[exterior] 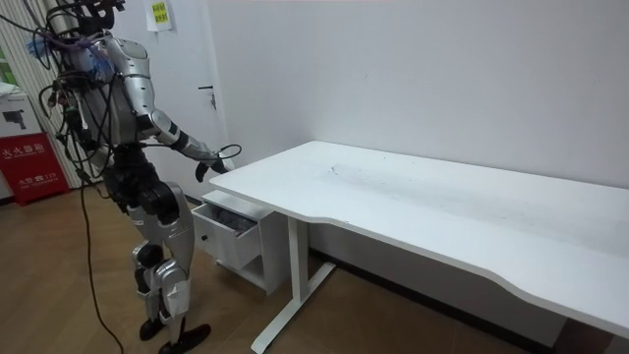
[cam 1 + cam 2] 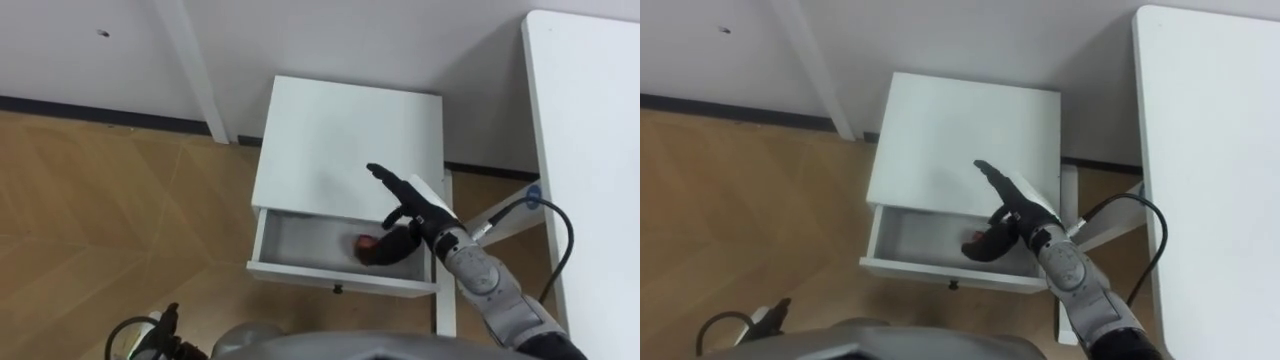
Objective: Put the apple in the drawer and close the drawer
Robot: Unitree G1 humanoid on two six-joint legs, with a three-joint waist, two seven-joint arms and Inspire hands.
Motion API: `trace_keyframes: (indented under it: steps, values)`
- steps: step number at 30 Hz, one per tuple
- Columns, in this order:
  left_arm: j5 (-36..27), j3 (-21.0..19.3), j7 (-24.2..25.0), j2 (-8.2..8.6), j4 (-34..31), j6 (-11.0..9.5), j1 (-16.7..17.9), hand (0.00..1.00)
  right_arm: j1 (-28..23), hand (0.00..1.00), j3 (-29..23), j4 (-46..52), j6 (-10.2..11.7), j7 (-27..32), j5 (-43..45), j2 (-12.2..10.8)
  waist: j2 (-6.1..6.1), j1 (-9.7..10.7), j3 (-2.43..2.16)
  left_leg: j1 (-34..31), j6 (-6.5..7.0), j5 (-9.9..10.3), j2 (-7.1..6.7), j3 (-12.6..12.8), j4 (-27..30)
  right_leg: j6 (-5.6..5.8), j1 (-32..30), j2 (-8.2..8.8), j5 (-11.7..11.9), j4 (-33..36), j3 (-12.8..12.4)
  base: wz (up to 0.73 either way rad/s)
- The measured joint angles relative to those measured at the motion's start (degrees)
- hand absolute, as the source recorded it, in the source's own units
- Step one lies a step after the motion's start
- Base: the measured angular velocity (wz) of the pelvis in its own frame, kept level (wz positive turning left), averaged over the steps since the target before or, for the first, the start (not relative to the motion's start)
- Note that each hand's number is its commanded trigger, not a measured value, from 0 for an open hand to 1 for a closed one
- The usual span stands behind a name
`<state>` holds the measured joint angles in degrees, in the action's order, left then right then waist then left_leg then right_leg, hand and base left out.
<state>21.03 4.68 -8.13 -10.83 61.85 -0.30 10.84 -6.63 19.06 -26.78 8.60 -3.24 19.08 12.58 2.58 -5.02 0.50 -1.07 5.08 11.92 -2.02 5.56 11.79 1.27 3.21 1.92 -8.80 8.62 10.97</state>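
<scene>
A small white cabinet stands against the wall with its top drawer pulled open. A red apple lies low in the drawer's right half. My right hand hangs over that spot, fingers stretched out over the cabinet top and dark thumb pointing down beside the apple, partly covering it. The thumb touches or nearly touches the apple without closing round it. My left hand shows low at the bottom left, away from the drawer. In the room view I stand facing the drawer, right arm stretched forward.
A white desk runs along the right, its edge close to my right arm. A white slanted post stands left of the cabinet. Wooden floor spreads to the left.
</scene>
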Motion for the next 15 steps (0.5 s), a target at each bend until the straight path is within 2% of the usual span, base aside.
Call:
trace_keyframes:
  steps: [15]
  values:
    - [-0.09,-0.03,0.07,0.1,0.01,-0.04,0.08,0.0,-0.11,0.0,-0.15,-2.2,0.1,0.33,-0.66,-0.14,-0.25,-0.02,0.11,0.64,-0.01,-0.01,-0.01,0.08,-0.03,0.01,0.35,0.37,0.0,-0.01,-0.62,0.0]
